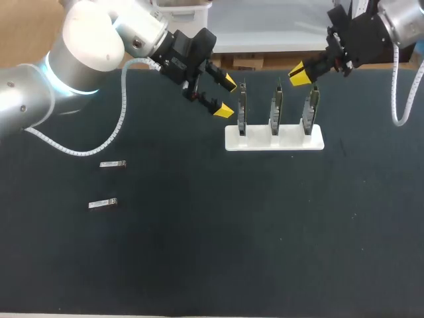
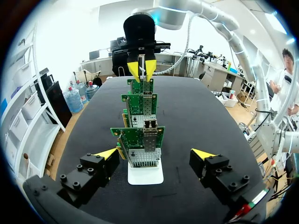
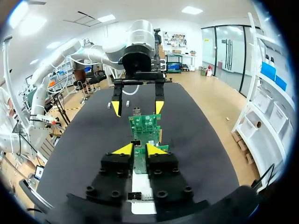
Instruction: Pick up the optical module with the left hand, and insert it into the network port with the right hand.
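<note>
**Optical modules (image 1: 112, 164) (image 1: 103, 204) flat on desk, left gripper open at card rack**

Left gripper (image 1: 226, 97) (image 2: 155, 154): fingers wide apart with nothing between them. It hangs above the desk (image 1: 199, 252), just left of the rack (image 1: 275, 139). The left card (image 1: 242, 109) stands right ahead of it, not inside the gap. The left wrist view shows the silver port (image 2: 150, 133) on that card facing the gripper.

Right gripper (image 1: 301, 75) (image 3: 139, 149): at the top edge of the right card (image 1: 311, 109), over the rack's right end. It is nearly closed; cannot tell whether it is gripping anything.

Each wrist view shows the other gripper at the opposite end of the card row.

Rack: white base with three green cards upright in a row running left to right. The middle card (image 1: 275, 109) sits between the other two. The rack is toward the desk's far edge, right of the middle.

Optical modules: two small silver bars lying flat toward the desk's left edge, well apart from the rack and both grippers. The far module (image 1: 112, 164) and near module (image 1: 103, 204) are close together, not touching. The near one sits slightly closer to the left edge.

Arms: the left arm comes in from the far left corner with a white coiled cable (image 1: 119, 126) looping down beside it. The right arm comes in from the far right corner.
</note>
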Robot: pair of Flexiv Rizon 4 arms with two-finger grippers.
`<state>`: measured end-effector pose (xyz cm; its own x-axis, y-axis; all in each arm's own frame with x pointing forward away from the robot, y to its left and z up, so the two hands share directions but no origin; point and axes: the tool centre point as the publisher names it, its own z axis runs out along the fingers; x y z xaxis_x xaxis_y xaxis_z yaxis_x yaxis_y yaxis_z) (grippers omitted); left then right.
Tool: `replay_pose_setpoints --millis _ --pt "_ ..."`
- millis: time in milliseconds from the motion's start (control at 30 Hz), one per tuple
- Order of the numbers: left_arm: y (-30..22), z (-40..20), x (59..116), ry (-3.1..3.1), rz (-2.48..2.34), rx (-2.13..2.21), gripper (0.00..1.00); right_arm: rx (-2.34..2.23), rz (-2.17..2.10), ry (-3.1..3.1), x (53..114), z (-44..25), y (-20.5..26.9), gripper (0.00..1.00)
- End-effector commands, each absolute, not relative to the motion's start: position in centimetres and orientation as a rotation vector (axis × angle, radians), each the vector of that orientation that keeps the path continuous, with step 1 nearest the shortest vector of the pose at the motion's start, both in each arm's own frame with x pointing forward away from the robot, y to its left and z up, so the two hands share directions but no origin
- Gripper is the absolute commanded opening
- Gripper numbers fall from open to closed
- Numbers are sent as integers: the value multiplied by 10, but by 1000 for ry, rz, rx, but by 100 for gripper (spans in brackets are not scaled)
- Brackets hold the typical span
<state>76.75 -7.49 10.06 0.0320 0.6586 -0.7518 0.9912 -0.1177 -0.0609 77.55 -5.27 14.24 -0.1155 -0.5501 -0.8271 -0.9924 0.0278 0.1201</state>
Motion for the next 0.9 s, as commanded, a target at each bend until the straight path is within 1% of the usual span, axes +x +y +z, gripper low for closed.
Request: replay_pose_setpoints --millis 33,700,900 --pt "-76 101 770 1672 -893 1832 100 -1571 969 1727 774 142 -52 100" --pt "-75 101 770 1672 -885 1837 100 -1571 969 1727 774 142 -52 100" --pt "-65 106 767 1687 -805 1878 100 -1571 969 1727 774 142 -52 100"
